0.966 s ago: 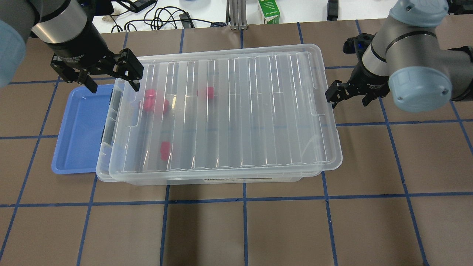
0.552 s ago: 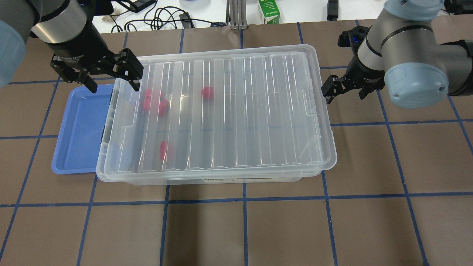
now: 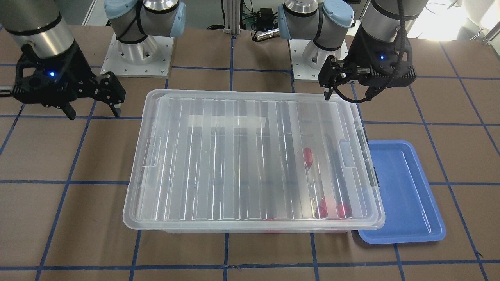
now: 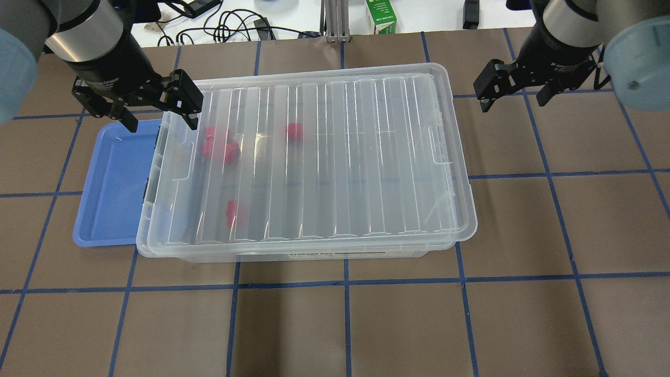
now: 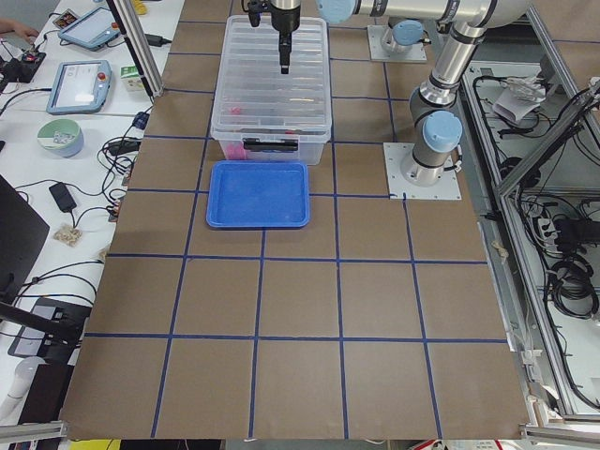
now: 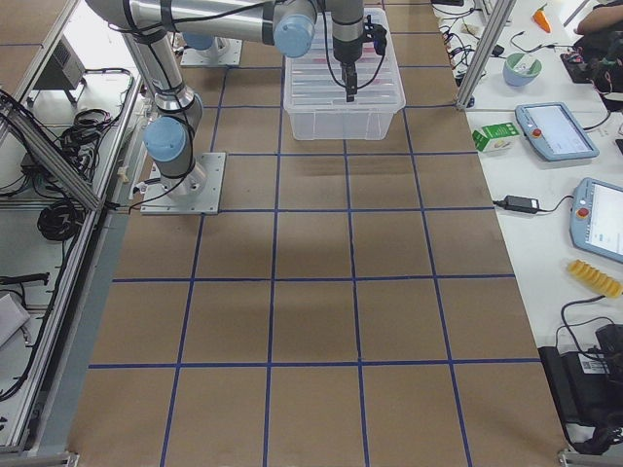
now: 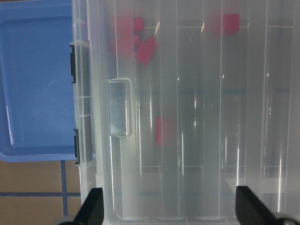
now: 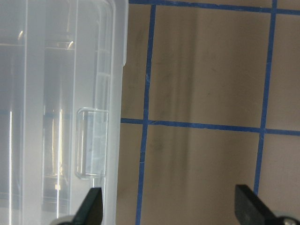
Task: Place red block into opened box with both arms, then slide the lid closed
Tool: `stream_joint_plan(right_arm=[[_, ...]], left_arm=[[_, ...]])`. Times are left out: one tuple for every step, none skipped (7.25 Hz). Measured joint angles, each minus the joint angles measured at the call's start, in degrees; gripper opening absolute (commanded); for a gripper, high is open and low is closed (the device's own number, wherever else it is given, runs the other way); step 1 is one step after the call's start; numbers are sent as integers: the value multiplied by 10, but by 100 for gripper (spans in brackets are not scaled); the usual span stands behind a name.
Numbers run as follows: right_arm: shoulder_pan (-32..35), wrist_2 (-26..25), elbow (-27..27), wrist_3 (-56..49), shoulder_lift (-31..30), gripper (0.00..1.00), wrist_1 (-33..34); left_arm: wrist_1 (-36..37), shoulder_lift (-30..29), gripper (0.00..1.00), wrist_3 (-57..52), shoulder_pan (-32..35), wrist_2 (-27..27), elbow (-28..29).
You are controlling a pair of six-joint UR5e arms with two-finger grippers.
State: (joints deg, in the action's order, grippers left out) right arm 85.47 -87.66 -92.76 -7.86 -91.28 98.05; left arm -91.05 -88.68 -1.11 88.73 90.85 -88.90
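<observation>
Red block (image 4: 294, 131) lies inside the box (image 4: 209, 257), the lid (image 4: 340, 157) almost squarely over it: nearly done, I reckon. Left gripper (image 4: 161, 120) at ten o'clock, right gripper (image 4: 513, 99) at two, both spread empty.

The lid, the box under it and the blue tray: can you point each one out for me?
lid (image 4: 335, 157): overhead exterior view, middle of its ribbed top.
box (image 4: 209, 256): overhead exterior view, near wall showing under the lid.
blue tray (image 4: 112, 178): overhead exterior view, its bare floor.

red blocks (image 4: 222, 149): blurred under lid (image 4: 340, 157) | blue tray (image 4: 110, 178): edge hidden by box (image 4: 261, 256)
</observation>
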Motion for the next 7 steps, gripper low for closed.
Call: stream_joint_plan(right_arm=[[16,-1,18,26,-9,100,-22],[32,-2,36,49,-1,100,-33],[42,-5,45,64,12,100,-37],[47,-6,49,68,18,100,-37],[49,-6,50,70,20,100,-37],[50,-6,50,71,21,100,-36],[50,-6,50,71,21,100,-35]], left_arm=[[0,-1,100,1,0,1,1],[0,-4,100,3,0,2,1],[0,-5,100,4,0,2,2],[0,-5,100,5,0,2,2],[0,-5,100,5,0,2,3],[0,-5,100,5,0,2,2],[0,-5,100,5,0,2,2]])
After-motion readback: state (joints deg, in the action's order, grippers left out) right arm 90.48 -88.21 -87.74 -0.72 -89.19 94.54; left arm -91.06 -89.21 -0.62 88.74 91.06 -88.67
